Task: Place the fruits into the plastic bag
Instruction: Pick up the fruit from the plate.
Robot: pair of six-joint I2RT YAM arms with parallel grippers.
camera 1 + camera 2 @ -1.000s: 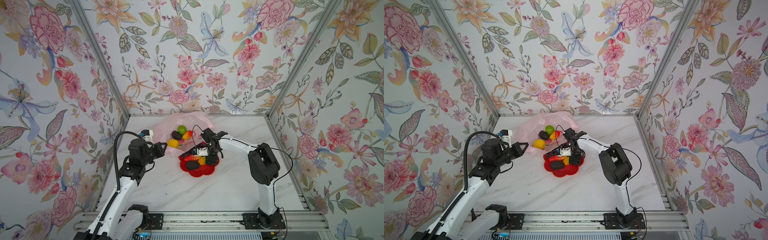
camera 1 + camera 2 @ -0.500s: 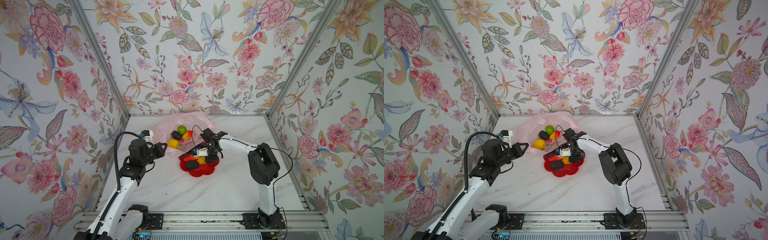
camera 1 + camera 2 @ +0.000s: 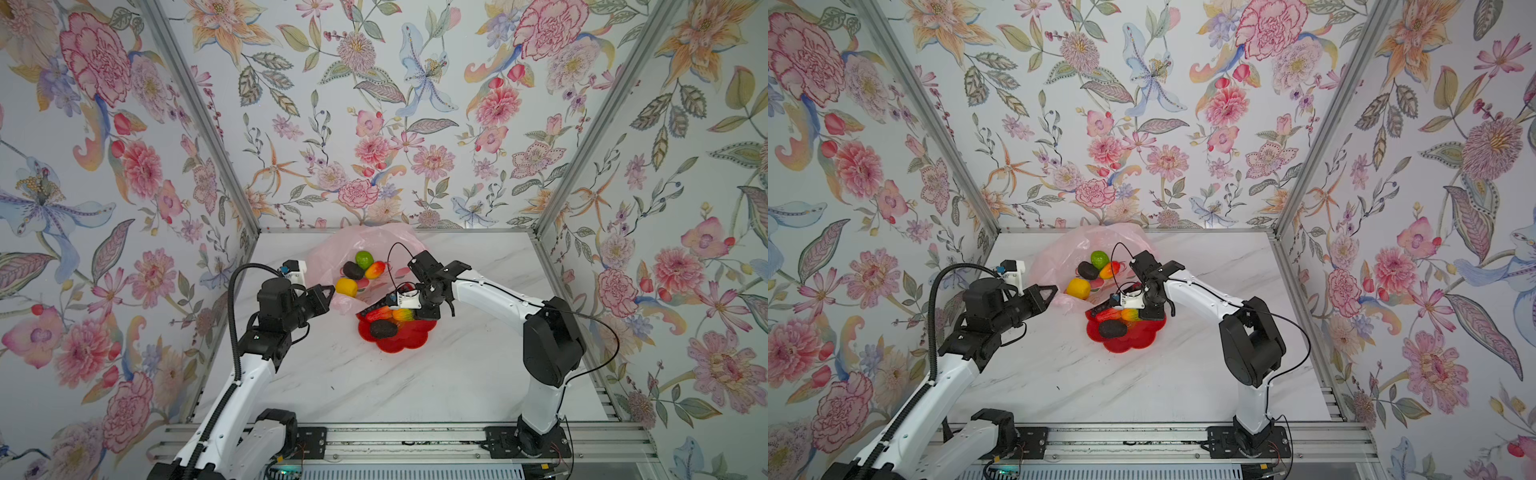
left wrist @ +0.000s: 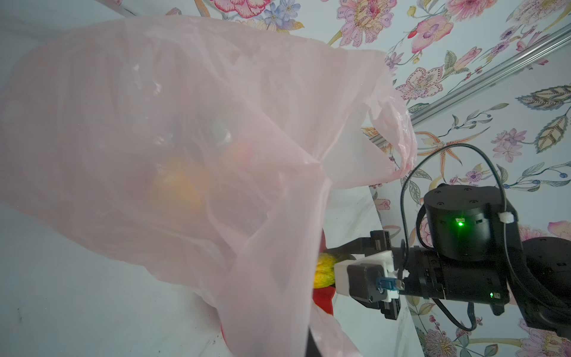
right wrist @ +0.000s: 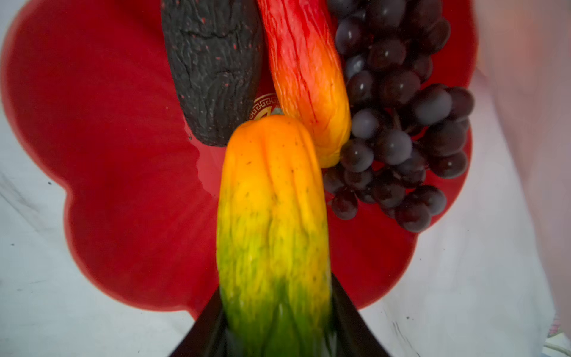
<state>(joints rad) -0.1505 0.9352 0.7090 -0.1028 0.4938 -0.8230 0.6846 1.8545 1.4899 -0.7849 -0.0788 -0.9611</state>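
The pale pink plastic bag (image 3: 328, 257) lies open at the back, holding a green ball (image 3: 364, 259), a mango (image 3: 375, 269), a dark avocado (image 3: 353, 270) and a lemon (image 3: 346, 286). My left gripper (image 3: 329, 291) is shut on the bag's near edge, and the film hides its jaws in the left wrist view. On the red plate (image 3: 409, 338) lie another avocado (image 3: 383, 328), a red long piece (image 5: 304, 71) and purple grapes (image 5: 398, 139), and above it hangs a green-orange long piece (image 5: 272, 201). My right gripper (image 5: 275, 286) is shut on that piece's green end, one finger on each side.
The plate stands right in front of the bag's mouth, on the white marble table (image 3: 415, 386). Floral walls close in the back and both sides. A black cable (image 3: 390, 262) loops above my right wrist, close to the bag's rim.
My right gripper's jaws have closed in on the green-orange long piece over the plate. My left arm and the bag have not moved.
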